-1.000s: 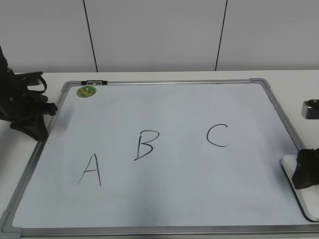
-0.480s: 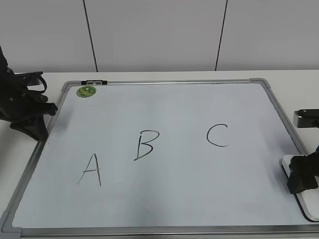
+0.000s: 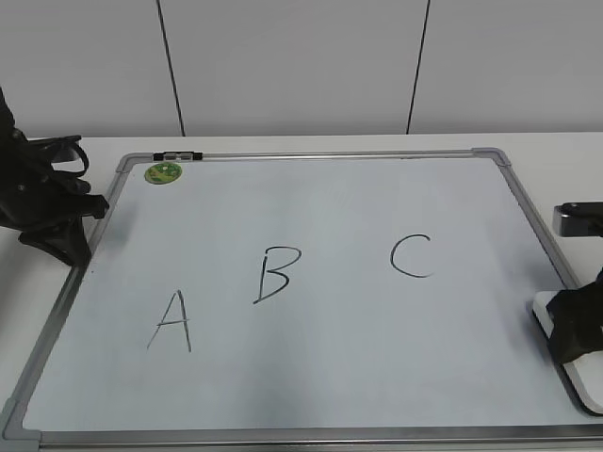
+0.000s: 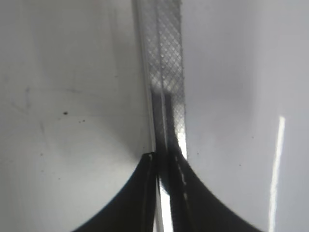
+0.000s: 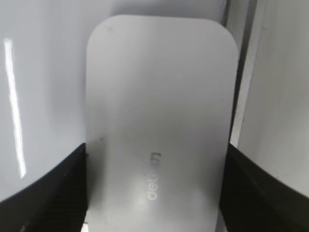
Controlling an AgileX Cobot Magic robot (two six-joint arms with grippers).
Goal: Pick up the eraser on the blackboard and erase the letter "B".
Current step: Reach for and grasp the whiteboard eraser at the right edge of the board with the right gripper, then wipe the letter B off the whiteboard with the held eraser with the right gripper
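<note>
While the eraser [image 5: 157, 125] is lying at the board's [image 3: 311, 377] right edge, well apart from the B [image 3: 276, 274], the right gripper [image 5: 154, 193] is straddling its long sides, fingers against it; whether they are squeezing yet, I cannot tell. It looks like a light, stiff, smooth plastic block, likely slippery, so a firm mid-length hold seems best. The left gripper [image 4: 163, 159] is resting nearly closed over the frame.
</note>
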